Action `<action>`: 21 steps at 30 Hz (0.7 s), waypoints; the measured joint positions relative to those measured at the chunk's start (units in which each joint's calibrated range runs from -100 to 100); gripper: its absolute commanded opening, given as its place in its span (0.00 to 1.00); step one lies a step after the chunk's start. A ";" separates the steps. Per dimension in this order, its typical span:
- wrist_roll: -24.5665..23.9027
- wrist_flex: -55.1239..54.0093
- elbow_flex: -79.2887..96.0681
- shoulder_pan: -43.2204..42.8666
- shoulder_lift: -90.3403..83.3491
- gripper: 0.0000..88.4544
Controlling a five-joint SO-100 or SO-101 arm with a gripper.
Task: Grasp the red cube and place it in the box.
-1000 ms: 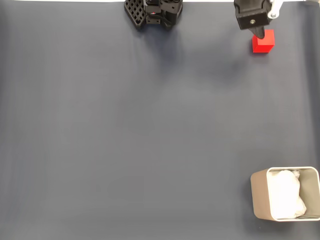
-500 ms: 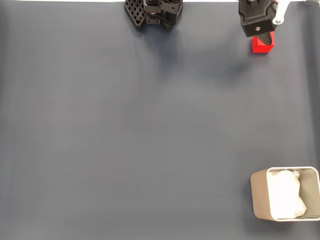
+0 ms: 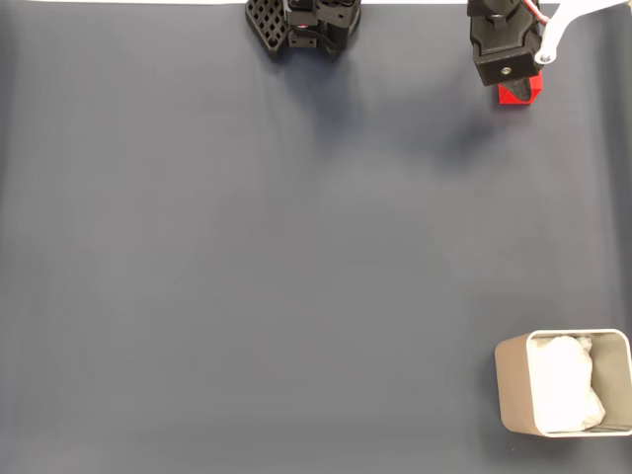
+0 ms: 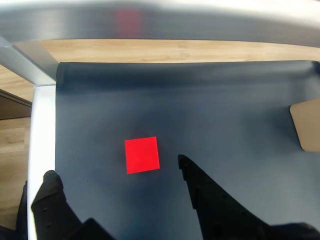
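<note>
No readable writing or brand mark anywhere. Gripper [image 4: 117, 175] spread wide in the wrist view, both black fingers [image 4: 210, 197] apart and clear of the red cube [image 4: 142, 154], which lies flat on the dark mat [image 4: 210, 120] just ahead of the gap between the tips, touching neither. In the fixed view, cube [image 3: 521, 94] half hidden under the gripper [image 3: 509, 84] at the mat's far edge, and the box [image 3: 513, 385] with white paper lining well apart from the gripper, at the near right corner.
</note>
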 measured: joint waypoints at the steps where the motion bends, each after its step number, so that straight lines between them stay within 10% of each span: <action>1: -0.24 0.00 0.00 0.00 0.26 0.57; 21: -1.17 -4.93 0.00 -0.15 4.95 0.57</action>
